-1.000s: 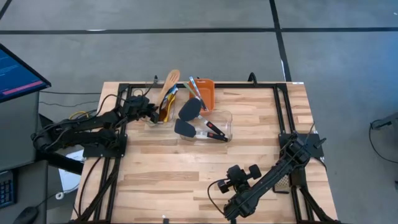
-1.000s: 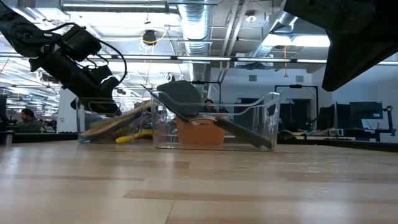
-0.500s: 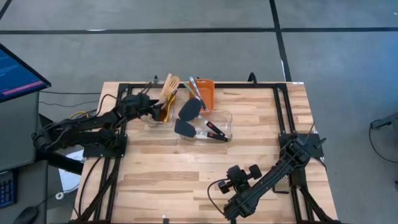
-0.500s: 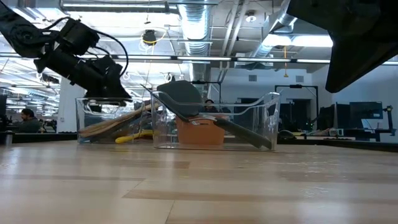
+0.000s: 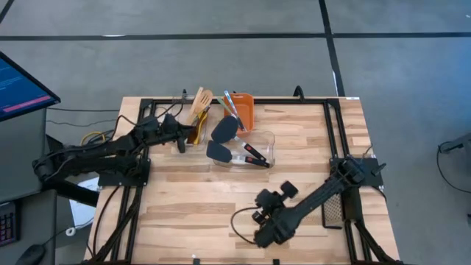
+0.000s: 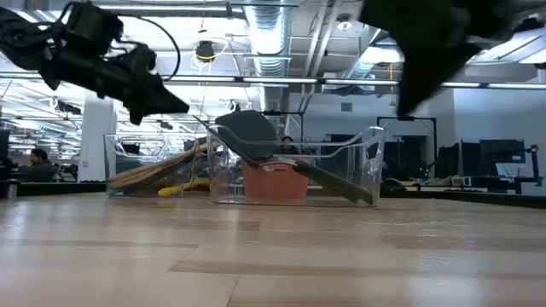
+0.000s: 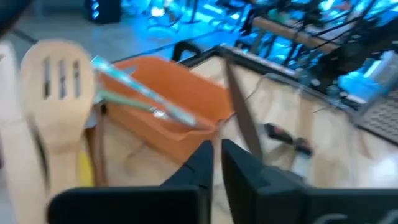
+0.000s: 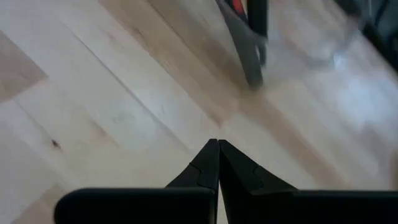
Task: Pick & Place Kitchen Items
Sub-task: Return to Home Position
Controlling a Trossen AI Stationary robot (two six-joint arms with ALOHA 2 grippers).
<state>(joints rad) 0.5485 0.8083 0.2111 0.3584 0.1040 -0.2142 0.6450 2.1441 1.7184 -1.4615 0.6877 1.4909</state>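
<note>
Utensils sit in containers at far side of table [image 5: 191, 206]. Wooden slotted spatula [image 7: 59, 93] stands in left clear tub [image 5: 179, 145]. Wooden spoons [image 6: 158, 174] lean slantwise in same tub, yellow spoon [image 6: 183, 188] low beside them. Two black turners [image 5: 223, 131] rest in right clear tub [image 5: 265, 141]. Blue utensils [image 5: 230, 99] stand in orange bin [image 5: 246, 112] behind. Left gripper [image 7: 217, 146] hovers just above left tub; I read fingers nearly together, nothing held. Right gripper [image 8: 216, 144] hangs over bare table in front of tubs, fingers pressed together, empty.
</note>
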